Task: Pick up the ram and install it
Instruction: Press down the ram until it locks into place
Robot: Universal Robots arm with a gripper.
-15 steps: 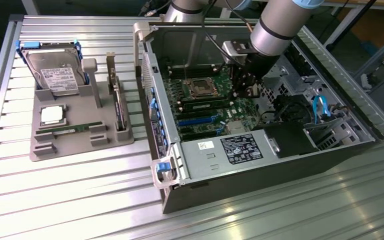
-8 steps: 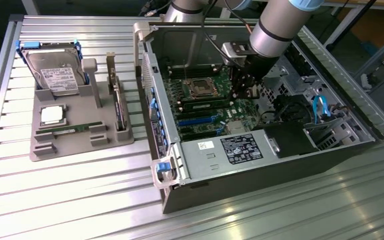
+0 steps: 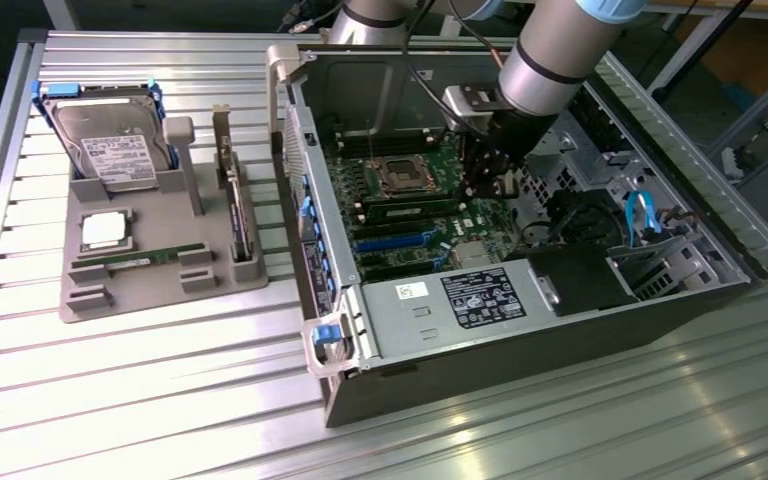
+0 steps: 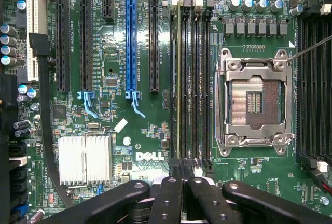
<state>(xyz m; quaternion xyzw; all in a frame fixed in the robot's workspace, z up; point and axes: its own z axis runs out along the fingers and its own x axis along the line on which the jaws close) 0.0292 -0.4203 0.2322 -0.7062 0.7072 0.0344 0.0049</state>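
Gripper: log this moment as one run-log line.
gripper shut | above one end of ram | ram upright in motherboard slot | CPU socket empty

Glossy green motherboard (image 4: 145,146), shiny metal CPU socket (image 4: 254,102), ribbed metal table (image 3: 157,390).

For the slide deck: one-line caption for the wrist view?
Shut gripper above the motherboard's memory slots, beside the empty CPU socket.

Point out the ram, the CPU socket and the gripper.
ram (image 4: 180,79), wrist view, its top edge in the slot.
CPU socket (image 4: 254,102), wrist view, its centre.
gripper (image 4: 182,175), wrist view, between the fingertips.
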